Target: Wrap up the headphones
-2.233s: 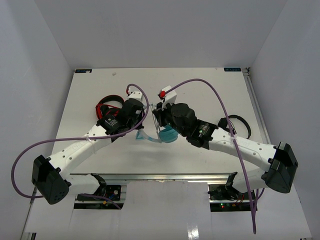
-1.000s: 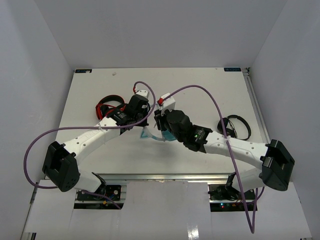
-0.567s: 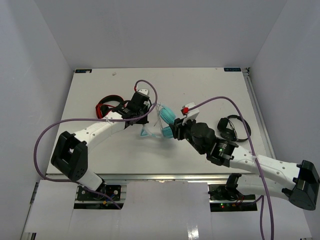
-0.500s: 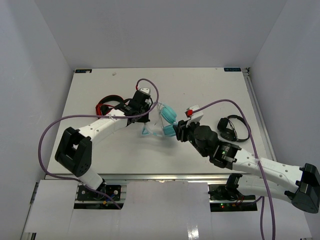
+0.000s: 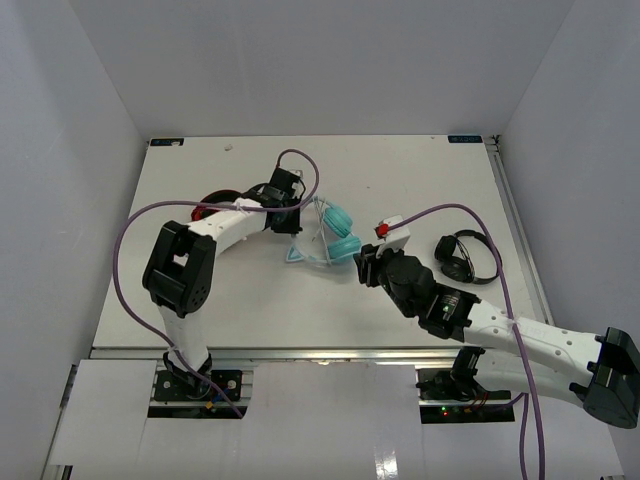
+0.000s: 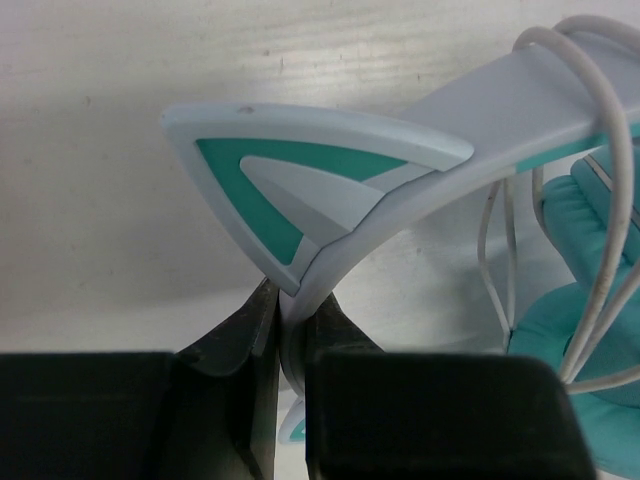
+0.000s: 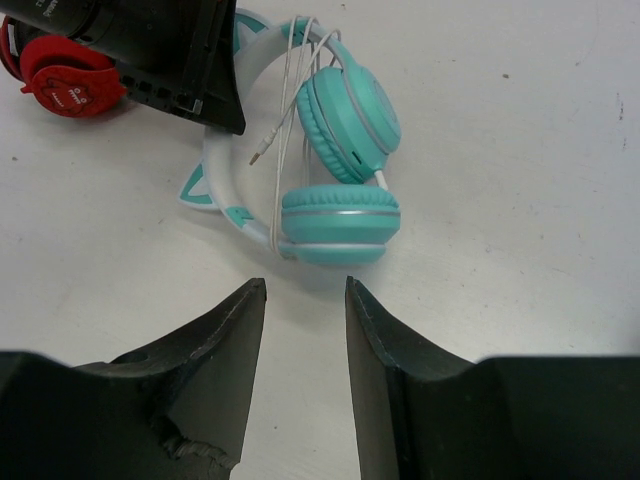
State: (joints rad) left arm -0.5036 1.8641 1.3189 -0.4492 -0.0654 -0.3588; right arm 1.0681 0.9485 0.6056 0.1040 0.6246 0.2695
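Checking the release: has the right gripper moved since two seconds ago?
Yes. The right gripper has backed off the headphones, down-right in the top view, toward the black headphones.

Teal headphones [image 7: 340, 225], white cord [image 6: 622, 180], red-and-black headphones [image 7: 60, 85], all-black headphones [image 5: 452, 266]

The table [image 6: 120, 120] is matt white with a faint grain and small specks, like painted board. The headphones [image 7: 340, 170] have a band [image 6: 520, 100] of smooth, satin, pale plastic, with teal inlay on the cat ear [image 6: 300, 170]. Their pads [image 6: 590, 220] look like soft, finely creased teal leatherette, and the cord [image 7: 290, 100] is smooth white rubbery plastic. The left gripper [image 6: 290, 305] and right gripper [image 7: 300, 290] are matt black plastic. The red headphones [image 7: 60, 85] are glossy plastic.
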